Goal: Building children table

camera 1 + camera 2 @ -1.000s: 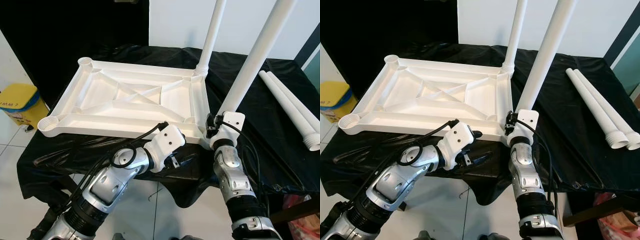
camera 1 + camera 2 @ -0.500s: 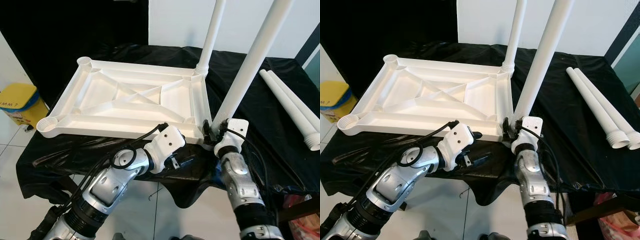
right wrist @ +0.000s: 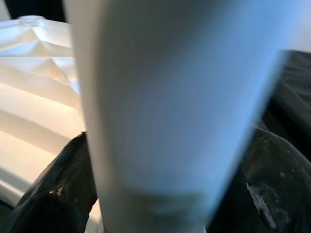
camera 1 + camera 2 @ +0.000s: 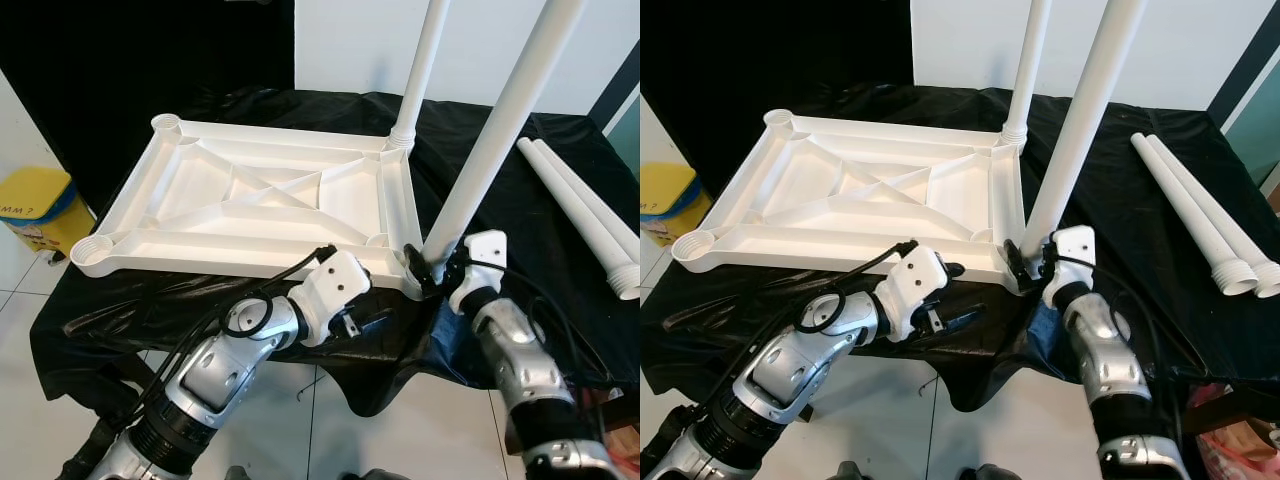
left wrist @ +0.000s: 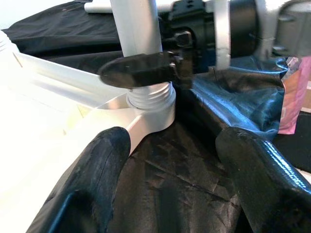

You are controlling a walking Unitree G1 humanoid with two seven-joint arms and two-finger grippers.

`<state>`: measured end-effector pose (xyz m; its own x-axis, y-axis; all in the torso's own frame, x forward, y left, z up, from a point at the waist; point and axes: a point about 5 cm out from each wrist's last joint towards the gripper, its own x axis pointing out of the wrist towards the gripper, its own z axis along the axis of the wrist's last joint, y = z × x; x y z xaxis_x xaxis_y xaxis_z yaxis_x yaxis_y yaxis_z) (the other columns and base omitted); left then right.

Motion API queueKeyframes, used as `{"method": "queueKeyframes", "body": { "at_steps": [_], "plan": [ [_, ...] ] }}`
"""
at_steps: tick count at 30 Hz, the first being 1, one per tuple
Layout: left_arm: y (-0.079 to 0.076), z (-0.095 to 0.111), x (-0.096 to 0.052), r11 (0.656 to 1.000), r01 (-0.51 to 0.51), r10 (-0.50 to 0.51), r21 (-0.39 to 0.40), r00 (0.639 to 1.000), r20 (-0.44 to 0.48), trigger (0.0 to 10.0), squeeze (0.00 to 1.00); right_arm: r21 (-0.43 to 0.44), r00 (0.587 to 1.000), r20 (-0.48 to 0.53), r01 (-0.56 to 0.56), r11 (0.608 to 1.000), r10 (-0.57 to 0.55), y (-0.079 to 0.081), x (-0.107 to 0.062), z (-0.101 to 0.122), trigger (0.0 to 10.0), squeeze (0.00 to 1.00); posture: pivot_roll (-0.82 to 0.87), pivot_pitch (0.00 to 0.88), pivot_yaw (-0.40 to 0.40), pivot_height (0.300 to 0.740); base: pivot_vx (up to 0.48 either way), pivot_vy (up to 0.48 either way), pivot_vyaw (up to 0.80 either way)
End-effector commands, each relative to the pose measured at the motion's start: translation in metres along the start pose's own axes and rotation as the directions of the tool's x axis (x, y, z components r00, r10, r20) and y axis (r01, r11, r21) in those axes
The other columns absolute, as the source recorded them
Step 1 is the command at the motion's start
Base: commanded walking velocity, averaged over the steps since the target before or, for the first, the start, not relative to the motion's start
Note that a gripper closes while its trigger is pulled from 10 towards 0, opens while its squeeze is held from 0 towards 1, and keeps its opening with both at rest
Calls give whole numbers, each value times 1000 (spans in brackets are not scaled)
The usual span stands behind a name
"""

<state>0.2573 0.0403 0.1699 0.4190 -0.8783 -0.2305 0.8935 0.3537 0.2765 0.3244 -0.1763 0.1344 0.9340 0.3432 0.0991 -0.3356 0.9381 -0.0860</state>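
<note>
The white table top (image 4: 250,200) lies upside down on the black-draped table. Two white legs stand upright in its right corners: a far leg (image 4: 425,60) and a near leg (image 4: 490,140). My right gripper (image 4: 428,268) is open around the near leg just above its corner socket (image 5: 150,104). In the right wrist view the leg (image 3: 160,97) stands loose between both black fingers (image 3: 53,189). My left gripper (image 4: 365,320) is open and holds nothing, low at the table top's front edge, pointing at that socket.
Two loose white legs (image 4: 580,215) lie side by side at the right of the black cloth. A yellow bin (image 4: 35,205) stands on the tiled floor at the left. A pink bag (image 4: 1240,440) sits low at the right.
My right wrist has swung from below the near leg's base out to its right side, open around the leg. The leg stays upright. The left arm has not moved.
</note>
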Motion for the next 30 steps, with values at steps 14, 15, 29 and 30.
{"method": "queueKeyframes", "body": {
  "at_steps": [14, 15, 29, 30],
  "plan": [
    [0, 1, -2, 1000, -9, 9, 5, 1000, -8, 10000, 0, -9, 992, -63, -107, 994, 106, 3, -1, -13, 0, 0, 22, 97, -91, 740, 0, 0, 0],
    [0, 1, -2, 1000, -9, 9, 5, 1000, -8, 10000, 0, -9, 992, -63, -107, 994, 106, 3, -1, -13, 0, 0, 22, 97, -91, 740, 0, 0, 0],
    [-1, 0, -2, 1000, -3, 3, 2, 1000, -11, 10000, 0, 33, 993, -108, -50, 998, 53, 2, -9, -27, 10000, 0, 18, 105, -89, 740, 0, 0, 0],
    [-1, 0, -2, 1000, -3, 4, 1, 1000, -11, 10000, 0, 40, 993, -119, -13, 999, 18, 4, -10, -29, 10000, 0, 19, 106, -91, 740, 0, 0, 0]
  ]
}}
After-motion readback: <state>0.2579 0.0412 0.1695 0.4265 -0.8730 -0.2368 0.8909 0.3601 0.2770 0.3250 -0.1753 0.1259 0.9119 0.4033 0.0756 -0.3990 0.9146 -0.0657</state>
